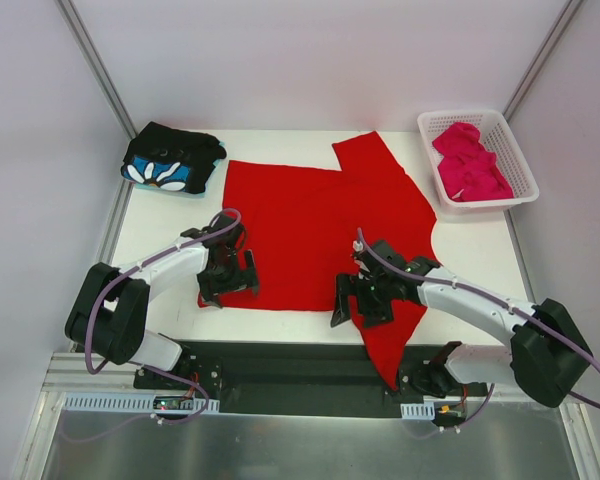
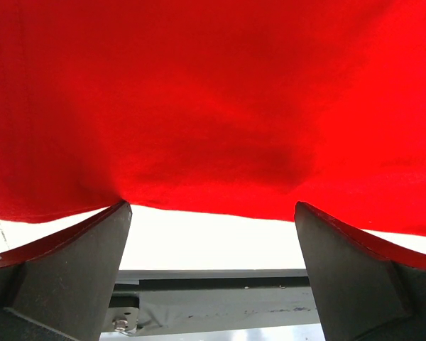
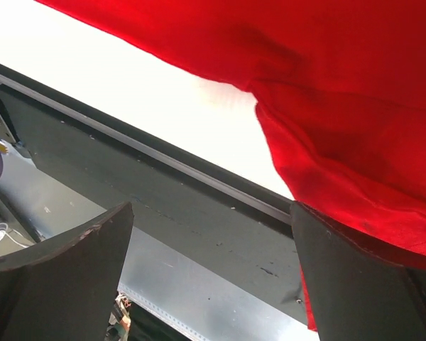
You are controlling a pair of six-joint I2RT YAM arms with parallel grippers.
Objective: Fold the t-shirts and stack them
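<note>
The plain red t-shirt (image 1: 310,215) lies spread flat across the middle of the white table (image 1: 160,240). One sleeve points to the back, and the other hangs over the near edge. My left gripper (image 1: 230,292) hovers open at the shirt's near-left hem (image 2: 213,106), with nothing between its fingers (image 2: 78,263). My right gripper (image 1: 360,314) stands open over the near hem beside the hanging sleeve (image 3: 355,163), also empty. The black flower-print t-shirt (image 1: 172,160) sits folded at the back left. The magenta-pink t-shirt (image 1: 470,160) lies bunched in the basket.
The white lattice basket (image 1: 520,165) stands at the back right corner. A black base strip (image 1: 280,365) and a metal ledge (image 3: 199,284) run along the table's near edge. Side walls close in the table on the left and right.
</note>
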